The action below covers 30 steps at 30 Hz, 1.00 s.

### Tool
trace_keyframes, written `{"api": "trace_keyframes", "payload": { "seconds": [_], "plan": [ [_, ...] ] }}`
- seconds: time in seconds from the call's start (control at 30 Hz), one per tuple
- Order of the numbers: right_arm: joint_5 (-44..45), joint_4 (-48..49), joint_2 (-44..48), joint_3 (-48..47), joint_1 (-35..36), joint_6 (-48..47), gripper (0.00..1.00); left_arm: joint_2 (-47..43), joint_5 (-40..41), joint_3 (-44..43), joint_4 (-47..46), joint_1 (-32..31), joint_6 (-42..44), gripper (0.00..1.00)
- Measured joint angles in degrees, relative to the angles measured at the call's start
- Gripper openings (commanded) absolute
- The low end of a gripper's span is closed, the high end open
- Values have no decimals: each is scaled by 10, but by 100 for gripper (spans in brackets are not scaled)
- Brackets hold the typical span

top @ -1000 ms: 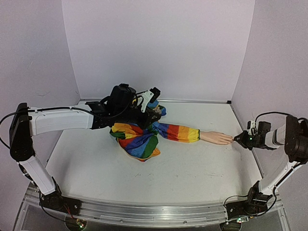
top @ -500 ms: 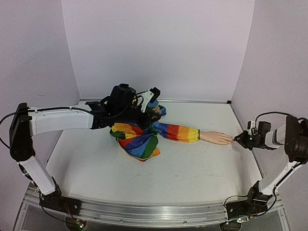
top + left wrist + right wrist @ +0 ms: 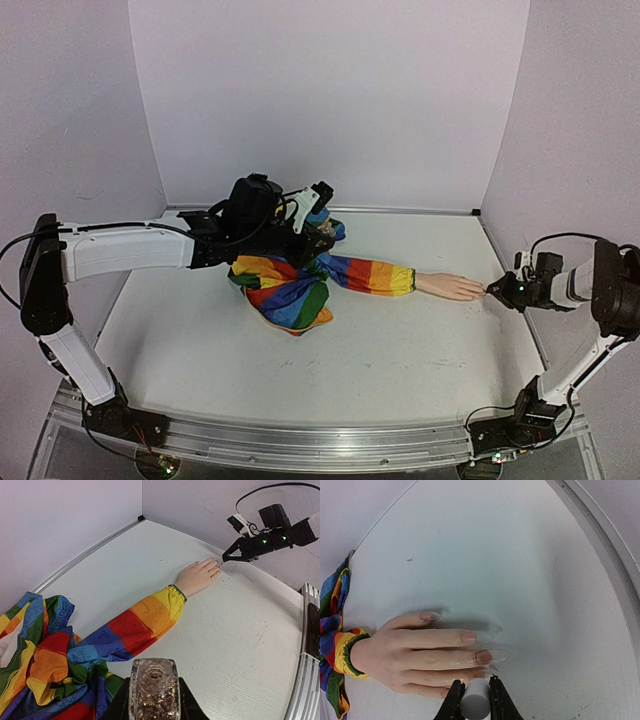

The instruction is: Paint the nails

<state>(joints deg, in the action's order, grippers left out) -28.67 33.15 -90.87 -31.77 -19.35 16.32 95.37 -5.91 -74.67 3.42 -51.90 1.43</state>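
Observation:
A pale peach mannequin hand (image 3: 450, 287) lies flat on the table at the end of a rainbow-striped sleeve (image 3: 370, 273). Its long clear nails (image 3: 492, 655) show in the right wrist view. My right gripper (image 3: 475, 690) is shut on a grey cylindrical brush cap (image 3: 474, 705), low over the near fingertips; the brush tip is hidden. In the top view the right gripper (image 3: 494, 290) touches the fingertips. My left gripper (image 3: 154, 700) is shut on a clear glitter polish bottle (image 3: 154, 687), open mouth up, over the bunched rainbow cloth (image 3: 285, 290).
White walls enclose the table on three sides. A raised metal rail (image 3: 600, 545) runs along the table's right edge near my right gripper. The right arm (image 3: 270, 532) shows in the left wrist view beyond the hand (image 3: 199, 576).

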Motion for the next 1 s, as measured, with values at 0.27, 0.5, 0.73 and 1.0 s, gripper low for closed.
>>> {"api": "trace_keyframes", "payload": {
  "seconds": [0.27,0.5,0.73,1.0],
  "plan": [
    [8,-3,0,0,0,0,0,0,0,0,0,0,0,0],
    [11,-6,0,-3,0,0,0,3,0,0,0,0,0,0],
    [13,-6,-1,-8,0,0,0,4,0,0,0,0,0,0],
    [15,-7,-4,-9,0,0,0,4,0,0,0,0,0,0]
  ]
}}
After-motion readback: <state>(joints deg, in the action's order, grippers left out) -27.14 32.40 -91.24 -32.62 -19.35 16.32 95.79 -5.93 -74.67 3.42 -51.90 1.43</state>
